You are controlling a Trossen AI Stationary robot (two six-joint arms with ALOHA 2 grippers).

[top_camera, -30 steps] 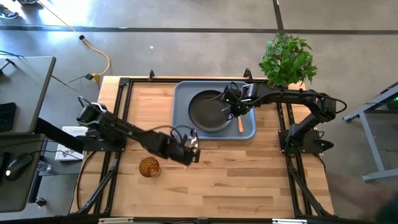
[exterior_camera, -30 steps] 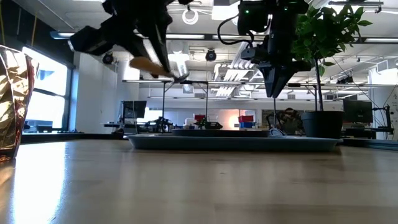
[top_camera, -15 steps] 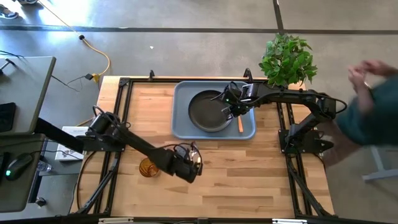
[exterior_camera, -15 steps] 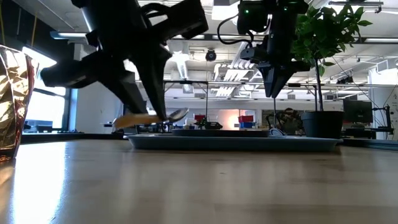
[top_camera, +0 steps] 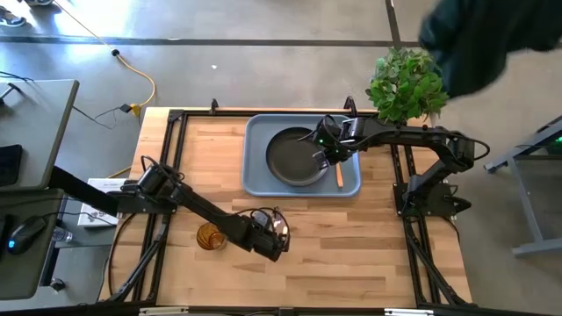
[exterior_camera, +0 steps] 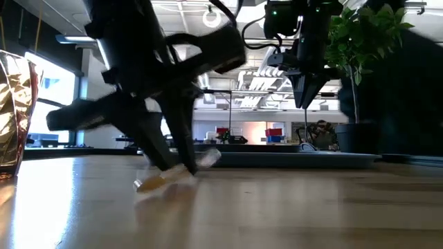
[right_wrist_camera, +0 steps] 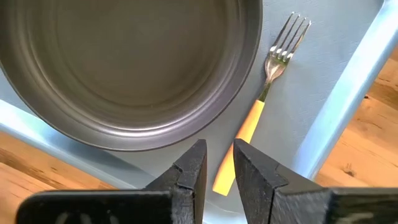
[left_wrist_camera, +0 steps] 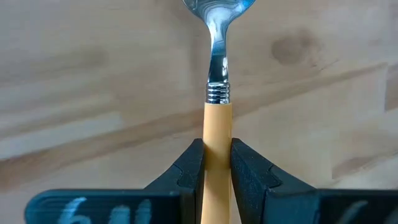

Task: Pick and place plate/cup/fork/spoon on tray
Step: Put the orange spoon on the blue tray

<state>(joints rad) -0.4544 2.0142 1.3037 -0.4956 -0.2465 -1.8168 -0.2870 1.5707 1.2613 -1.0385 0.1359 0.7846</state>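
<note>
Spoon step: left hand (left_wrist_camera: pixel 217 165) clamped on spoon (left_wrist_camera: pixel 217 99) by its orange handle, low over bare table (top_camera: pixel 351 237) near cup (top_camera: pixel 209 236), well apart from tray (top_camera: pixel 255 154). Plate (right_wrist_camera: pixel 124 62) and fork (right_wrist_camera: pixel 264 93) already on tray. Right hand (right_wrist_camera: pixel 216 163) hovers over tray above the fork handle, fingers slightly apart, holding nothing. Next: probably carry spoon over to tray, then cup

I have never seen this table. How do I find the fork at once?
Look for the blue-grey tray at the table's far edge. In it sits a dark round plate; the fork lies in the tray beside that plate. Only it has tines and an orange handle.
</note>
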